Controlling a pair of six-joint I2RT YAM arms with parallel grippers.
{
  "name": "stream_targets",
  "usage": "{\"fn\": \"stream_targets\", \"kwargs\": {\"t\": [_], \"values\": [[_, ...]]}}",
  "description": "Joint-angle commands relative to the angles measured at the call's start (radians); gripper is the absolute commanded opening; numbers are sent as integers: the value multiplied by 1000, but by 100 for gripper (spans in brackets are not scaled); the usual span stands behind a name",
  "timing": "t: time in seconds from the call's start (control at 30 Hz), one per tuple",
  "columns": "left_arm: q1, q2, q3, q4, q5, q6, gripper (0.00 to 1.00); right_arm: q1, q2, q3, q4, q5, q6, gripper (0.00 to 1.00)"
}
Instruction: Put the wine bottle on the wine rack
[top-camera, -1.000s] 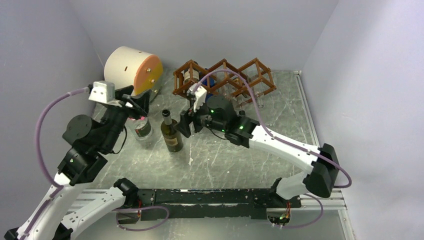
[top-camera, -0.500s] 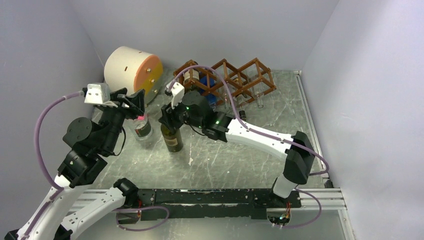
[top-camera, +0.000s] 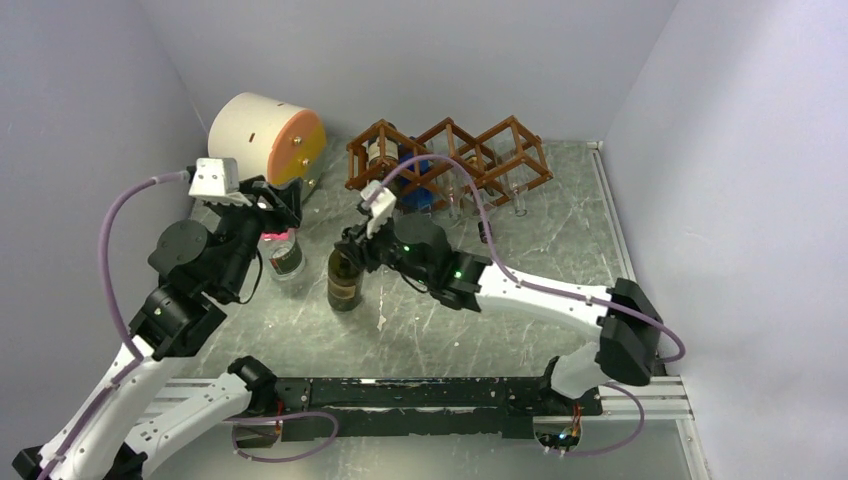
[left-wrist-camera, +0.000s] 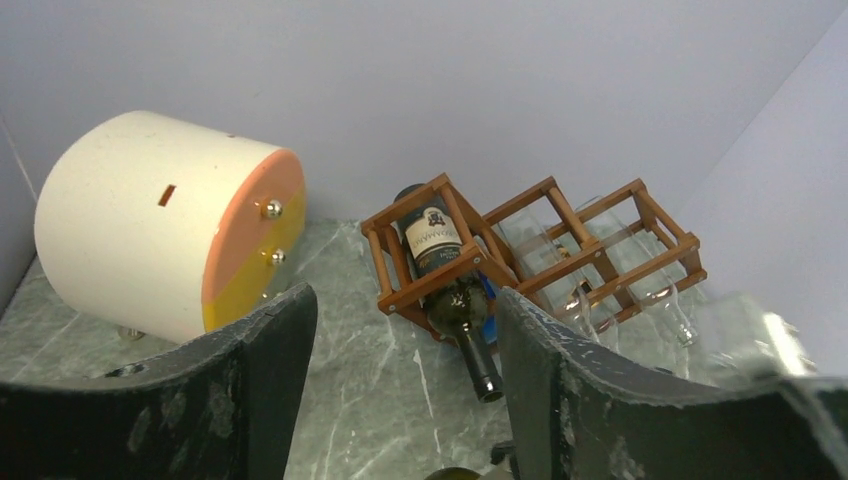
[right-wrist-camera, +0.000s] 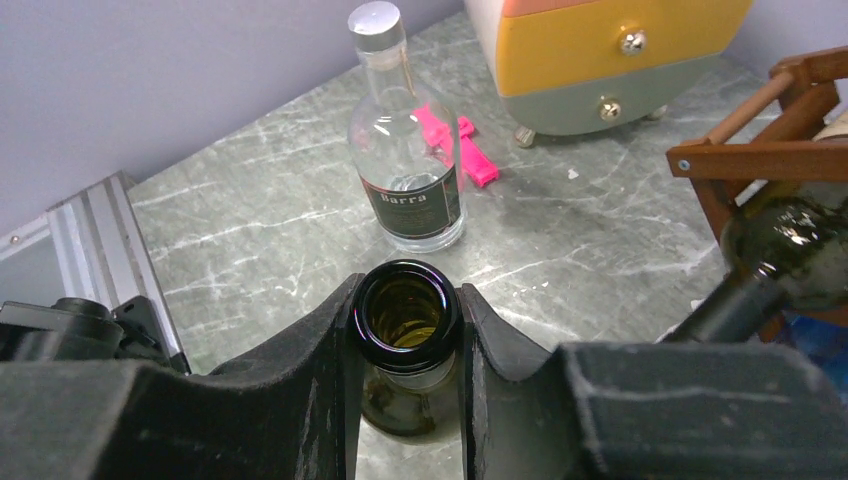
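Note:
The wine bottle (top-camera: 344, 285), dark green with an open mouth, stands on the marble table left of centre. My right gripper (top-camera: 352, 248) is shut on its neck; the right wrist view shows both fingers pressed against the neck just under the lip (right-wrist-camera: 405, 318). The wine rack (top-camera: 452, 126), a reddish-brown lattice, sits at the back and holds another dark bottle (left-wrist-camera: 440, 250) in its left cell. My left gripper (top-camera: 276, 205) hangs open and holds nothing, above a clear bottle; its wrist view looks toward the wine rack (left-wrist-camera: 560, 235).
A clear labelled bottle (top-camera: 285, 258) with a silver cap stands just left of the wine bottle, with a pink object (right-wrist-camera: 465, 150) behind it. A cream-and-orange cylinder (top-camera: 265, 135) lies at the back left. Clear glass bottles lie in the rack's right cells. Walls close in on both sides.
My right arm swung left to the wine bottle and its jaws closed on the neck. My left gripper shifted slightly right and opened a little.

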Motion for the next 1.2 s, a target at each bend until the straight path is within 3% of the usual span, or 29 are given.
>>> {"fn": "stream_targets", "kwargs": {"t": [0.0, 0.2, 0.53, 0.63, 0.87, 1.17], "values": [[-5, 43, -9, -18, 16, -30, 72, 5, -74, -189, 102, 94, -17, 0], [-4, 117, -1, -42, 97, -87, 79, 13, -175, -365, 155, 122, -18, 0], [15, 250, 13, -110, 276, -125, 83, 14, -337, -481, 84, 144, 32, 0], [29, 241, -28, -110, 421, -2, 83, 15, -367, -473, 58, 165, 68, 0], [30, 154, -172, -223, 618, 414, 87, 10, -339, -385, 0, 213, 158, 0], [30, 93, -373, -68, 785, 563, 88, -17, -312, -265, -68, 214, 293, 0]]}}
